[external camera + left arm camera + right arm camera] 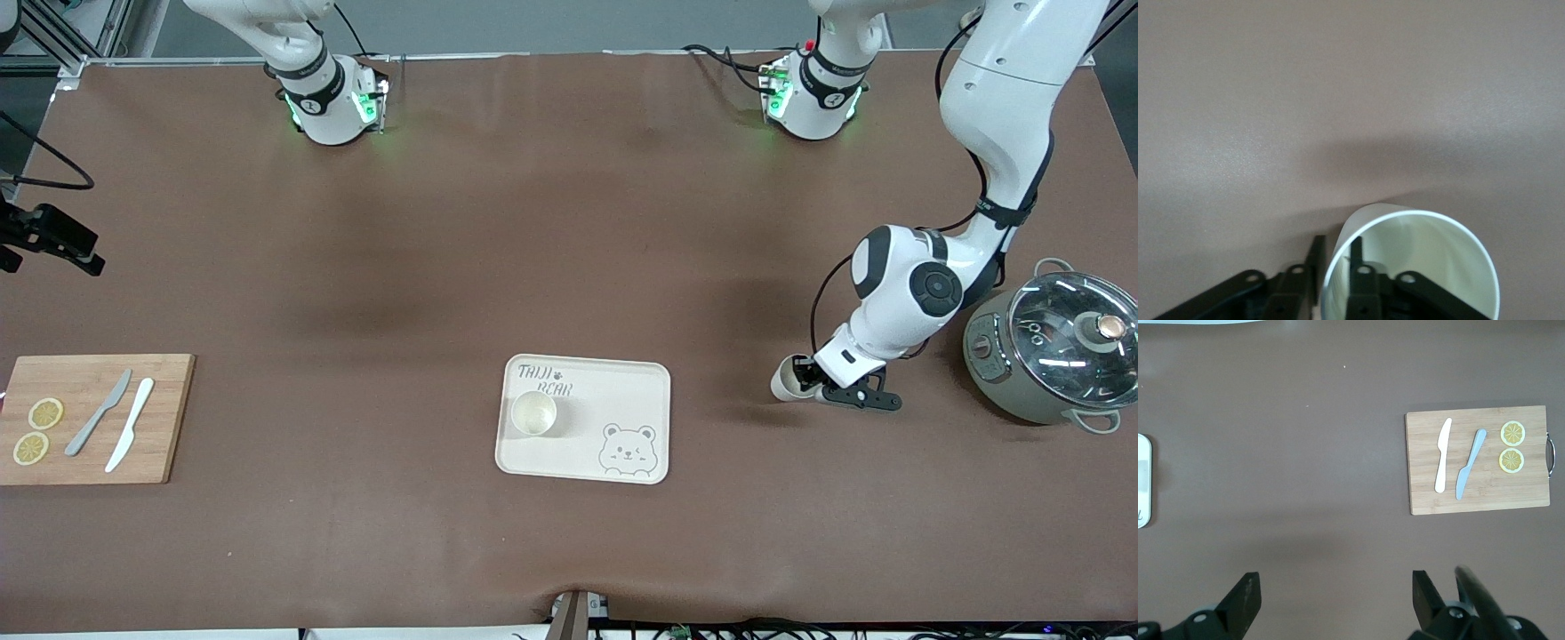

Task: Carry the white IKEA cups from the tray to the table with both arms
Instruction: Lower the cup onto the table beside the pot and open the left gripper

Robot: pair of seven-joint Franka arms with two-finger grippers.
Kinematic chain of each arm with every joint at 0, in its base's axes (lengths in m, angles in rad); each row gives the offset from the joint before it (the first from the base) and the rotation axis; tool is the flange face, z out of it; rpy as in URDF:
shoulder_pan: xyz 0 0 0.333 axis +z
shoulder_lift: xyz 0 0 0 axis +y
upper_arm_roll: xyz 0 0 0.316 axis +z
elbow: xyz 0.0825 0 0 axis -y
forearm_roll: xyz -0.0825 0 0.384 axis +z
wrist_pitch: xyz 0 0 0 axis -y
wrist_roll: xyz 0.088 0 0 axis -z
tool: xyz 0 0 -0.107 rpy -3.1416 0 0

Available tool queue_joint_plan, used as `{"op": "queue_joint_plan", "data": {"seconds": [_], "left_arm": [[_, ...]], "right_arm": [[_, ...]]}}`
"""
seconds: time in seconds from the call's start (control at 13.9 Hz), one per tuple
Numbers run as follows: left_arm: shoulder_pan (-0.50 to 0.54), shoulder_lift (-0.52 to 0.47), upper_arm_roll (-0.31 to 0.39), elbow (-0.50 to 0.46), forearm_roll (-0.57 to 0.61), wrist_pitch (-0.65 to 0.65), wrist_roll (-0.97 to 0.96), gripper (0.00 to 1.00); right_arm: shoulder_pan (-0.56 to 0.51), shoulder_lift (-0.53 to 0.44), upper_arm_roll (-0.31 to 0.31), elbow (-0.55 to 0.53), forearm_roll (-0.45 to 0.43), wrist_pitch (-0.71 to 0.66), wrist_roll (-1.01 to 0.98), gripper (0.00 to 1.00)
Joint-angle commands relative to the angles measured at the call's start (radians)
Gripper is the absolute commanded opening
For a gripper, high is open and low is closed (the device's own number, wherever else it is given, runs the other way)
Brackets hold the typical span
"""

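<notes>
- Where the matte brown table cover spreads flat, I work as two glossy white jointed arms with black joints. The left arm bends down toward its own end of the table, and the right arm waits.
- A round grey-green cooker pot with a shiny glass lid and a knob stands at the left arm's end.
- A rectangular wooden cutting board with visible grain lies at the right arm's end.
- A cream rectangular tray with rounded corners and a bear drawing lies mid-table, nearer the front camera.
- My right gripper hangs high over bare cover with its black jaws spread wide and nothing between them.
- My left gripper is low over the table between the tray and the pot, at the rim of an upright white cup. I cannot tell whether I clench it or have released it.
- The other white cup, smooth, round and slightly tapered, stands upright on the tray beside the lettering.
- A grey knife and a white knife lie side by side on the board.
- Two thin round lemon slices lie beside the knives.
</notes>
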Motion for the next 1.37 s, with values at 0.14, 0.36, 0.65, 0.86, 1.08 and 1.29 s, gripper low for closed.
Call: {"op": "queue_joint_plan", "data": {"seconds": [0.14,0.36,0.65,0.86,1.08,1.29], "left_arm": [[0.008,0.006,-0.003,0.011,0.051,0.01,-0.005,1.0],[0.016,-0.028,-0.003,0.023,0.051,-0.008,-0.005,1.0],[0.017,-0.063,-0.003,0.046,0.048,-0.097,-0.005,1.0],[0.017,-0.084,-0.009,0.123,0.036,-0.227,-0.006,1.0],[0.0,-0.132,-0.029,0.248,0.036,-0.418,-0.115,1.0],[-0.001,-0.121,-0.038,0.435,0.036,-0.646,-0.183,1.0]], "right_arm": [[0.005,0.0,-0.002,0.004,-0.016,-0.01,0.004,1.0],[0.008,0.0,-0.004,0.004,-0.016,-0.008,0.004,1.0],[0.006,0.0,-0.004,0.004,-0.016,-0.008,0.005,1.0],[0.008,0.001,-0.002,0.004,-0.016,-0.008,0.004,1.0],[0.006,0.0,-0.002,0.006,-0.016,-0.008,0.004,1.0],[0.006,-0.002,-0.004,0.007,-0.016,-0.01,0.005,1.0]]}}
